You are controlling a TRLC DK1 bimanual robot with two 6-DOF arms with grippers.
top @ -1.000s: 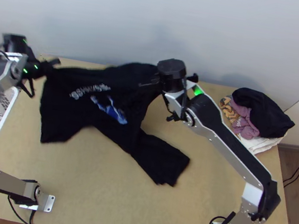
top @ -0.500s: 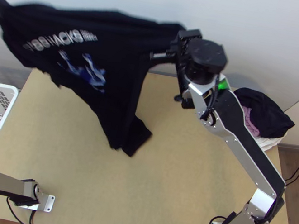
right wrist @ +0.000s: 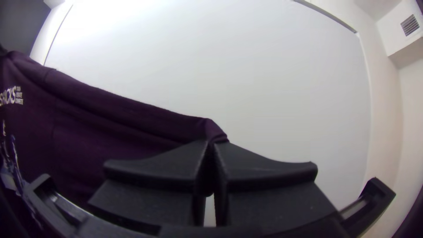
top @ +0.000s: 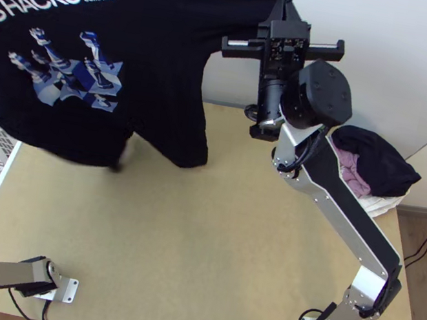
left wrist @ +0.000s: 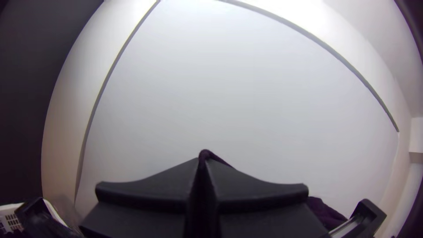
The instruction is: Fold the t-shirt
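The left gripper's (left wrist: 203,166) jaws pinch dark cloth between them; the black t-shirt (top: 163,27) hangs spread (chess pieces showing) above the desk's (top: 248,264) far left; the right gripper's (top: 286,8) jaws clamp its upper right end.

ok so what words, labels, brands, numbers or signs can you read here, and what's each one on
"ESS HACKS": large white letters on the front of the black t-shirt, top view; the line runs off the view's edge, so any letters before these are cut off
"TRAIN": small white print beside it, same t-shirt
"ITERATE": under that
"COMPETE": under that
In the right wrist view, the t-shirt's small stacked lines are too small to read surely
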